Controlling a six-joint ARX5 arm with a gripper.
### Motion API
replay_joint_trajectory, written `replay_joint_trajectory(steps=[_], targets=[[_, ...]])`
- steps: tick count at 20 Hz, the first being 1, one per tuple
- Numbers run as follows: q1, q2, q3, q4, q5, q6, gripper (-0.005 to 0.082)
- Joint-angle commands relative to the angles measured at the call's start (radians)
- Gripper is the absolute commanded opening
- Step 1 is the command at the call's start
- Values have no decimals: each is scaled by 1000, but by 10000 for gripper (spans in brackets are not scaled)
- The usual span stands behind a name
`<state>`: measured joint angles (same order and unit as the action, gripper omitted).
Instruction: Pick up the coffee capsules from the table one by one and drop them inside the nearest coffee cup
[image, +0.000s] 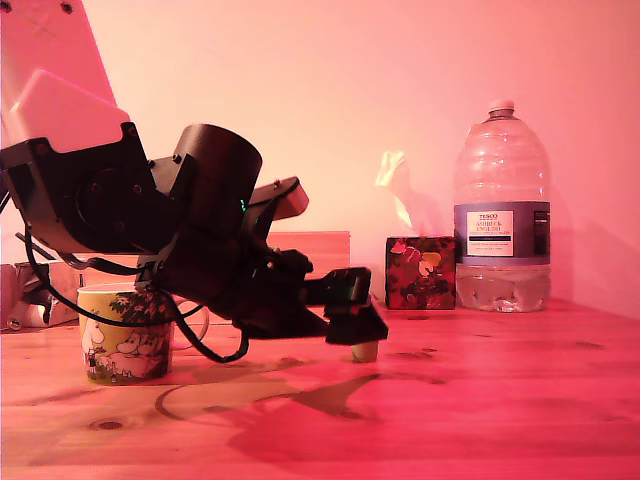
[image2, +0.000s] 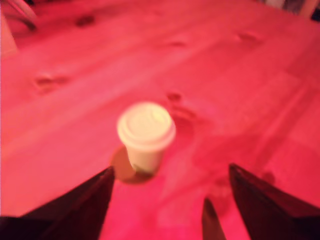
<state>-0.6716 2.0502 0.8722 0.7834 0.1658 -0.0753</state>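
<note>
Nearest in the wrist view, the claw (image2: 170, 200) is being held with its two dark fingers (image2: 75, 210) spread apart, nothing gripped between them. The coffee capsule (image2: 146, 135) is being seen just ahead of the gap, standing upright on the tabletop (image2: 240, 90) with its pale flat rim up; that view is blurred. In the exterior view the claw (image: 357, 322) is being held low over the tabletop (image: 480, 400), and the capsule (image: 365, 351) is poking out directly beneath it; touching or not cannot be told.

The coffee cup (image: 124, 335) is being seen standing at the exterior view's left, well apart from the capsule, partly covered by the black arm (image: 200, 230) and its looping cable (image: 205, 350). White cartoon figures and dark foliage are being shown on its yellow wall; no writing can be read there.

Further back, a small box with a dark floral print (image: 420, 272) is being seen beside a big clear water bottle (image: 501, 210). On its blue-grey label "TESCO" is being read; the smaller lines are too fine.

The surface is being shown as light wood with grain and dark knots. A plain wall (image: 350, 90) is closing the room behind, everything washed in pink-red light.
</note>
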Motion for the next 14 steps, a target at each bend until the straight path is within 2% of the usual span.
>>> replay_joint_trajectory(steps=[1, 8, 14], targets=[[-3, 24, 2, 21, -9, -5, 732], [-3, 62, 74, -40, -16, -4, 732], [-3, 80, 142, -161, -18, -4, 730]])
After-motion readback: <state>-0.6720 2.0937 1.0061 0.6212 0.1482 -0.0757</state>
